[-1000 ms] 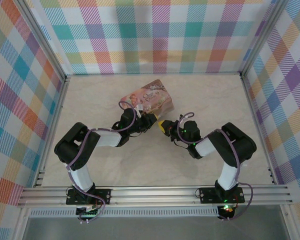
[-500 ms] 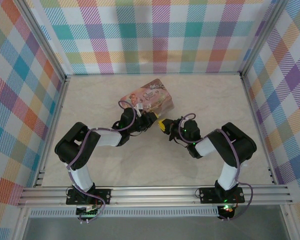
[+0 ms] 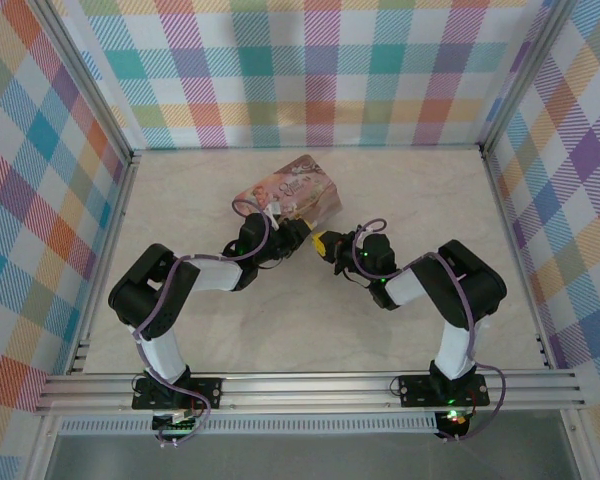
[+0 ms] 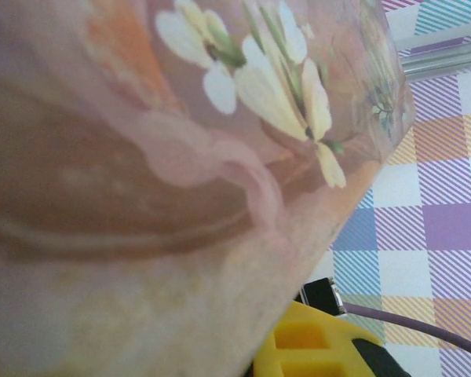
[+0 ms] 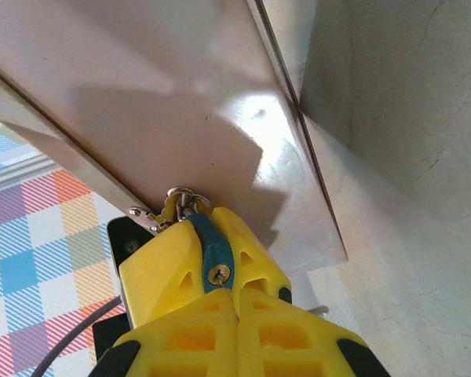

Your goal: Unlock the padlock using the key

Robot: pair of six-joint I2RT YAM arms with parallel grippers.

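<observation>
Left gripper (image 5: 212, 259) is clamped tight on the padlock (image 5: 205, 239), yellow fingers (image 5: 169, 275) pinching its body from both sides. The padlock's long axis runs along the fingers. Its keyhole end faces back at the right wrist camera and its shackle end (image 5: 180, 200) points away, up against the latch at the edge of the pink floral tin (image 3: 290, 192). From above, that sits just off the tin's near corner, mid-table. Right gripper is nosed against the padlock's keyhole end, just beside the left one. Its jaws are almost together.
</observation>
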